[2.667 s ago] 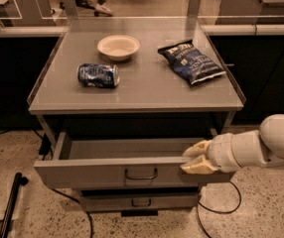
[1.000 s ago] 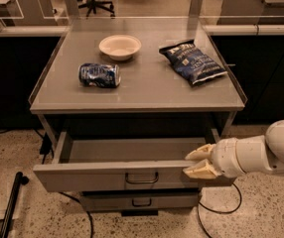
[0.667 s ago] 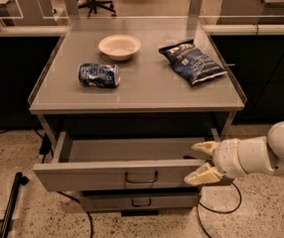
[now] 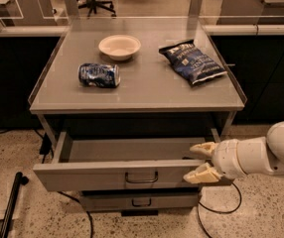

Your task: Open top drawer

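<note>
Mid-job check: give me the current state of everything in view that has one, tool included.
Wide grey metal top drawer: pulled open.
Narrower grey drawer below it: shut.
Tool: open, at the right end of the top drawer's front, one finger above its top edge, one below.
Blue drinks can: lying on its side on the grey tabletop.
White round bowl: upright.
Dark blue snack bag: lying flat.

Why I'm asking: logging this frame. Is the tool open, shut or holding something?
Tool: open, fingers spread at the front right end of the top drawer, holding nothing.
</note>
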Tool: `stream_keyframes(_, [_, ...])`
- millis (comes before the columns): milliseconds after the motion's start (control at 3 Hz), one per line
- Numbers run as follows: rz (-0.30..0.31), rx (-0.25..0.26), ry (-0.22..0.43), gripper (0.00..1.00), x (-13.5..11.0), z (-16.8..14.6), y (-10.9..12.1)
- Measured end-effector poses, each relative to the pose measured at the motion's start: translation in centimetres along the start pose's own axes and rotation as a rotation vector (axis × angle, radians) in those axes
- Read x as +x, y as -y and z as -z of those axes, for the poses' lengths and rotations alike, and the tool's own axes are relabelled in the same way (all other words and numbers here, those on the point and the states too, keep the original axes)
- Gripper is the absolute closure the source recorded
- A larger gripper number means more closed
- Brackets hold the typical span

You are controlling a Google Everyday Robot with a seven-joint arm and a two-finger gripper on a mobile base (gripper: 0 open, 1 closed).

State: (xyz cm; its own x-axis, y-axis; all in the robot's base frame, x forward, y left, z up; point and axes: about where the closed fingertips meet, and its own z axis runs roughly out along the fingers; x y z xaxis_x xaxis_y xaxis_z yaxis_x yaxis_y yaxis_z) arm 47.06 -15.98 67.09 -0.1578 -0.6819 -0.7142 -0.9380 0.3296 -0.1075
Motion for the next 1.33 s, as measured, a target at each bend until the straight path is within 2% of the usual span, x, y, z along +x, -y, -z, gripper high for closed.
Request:
stream_keyframes(333, [-0.035,0.011,-0.002,0.72,1.7,1.2,-1.6])
stream_keyframes(667, [-0.05,0.02,0.003,0.95,2.1,2.1,-2.5])
stream_keyframes(1000, [-0.05,0.02,0.003,1.0,2.0,2.2,-2.5])
stream_keyframes(1333, [-0.067,0.026,0.006,0.84,2.4,2.8,-3.9])
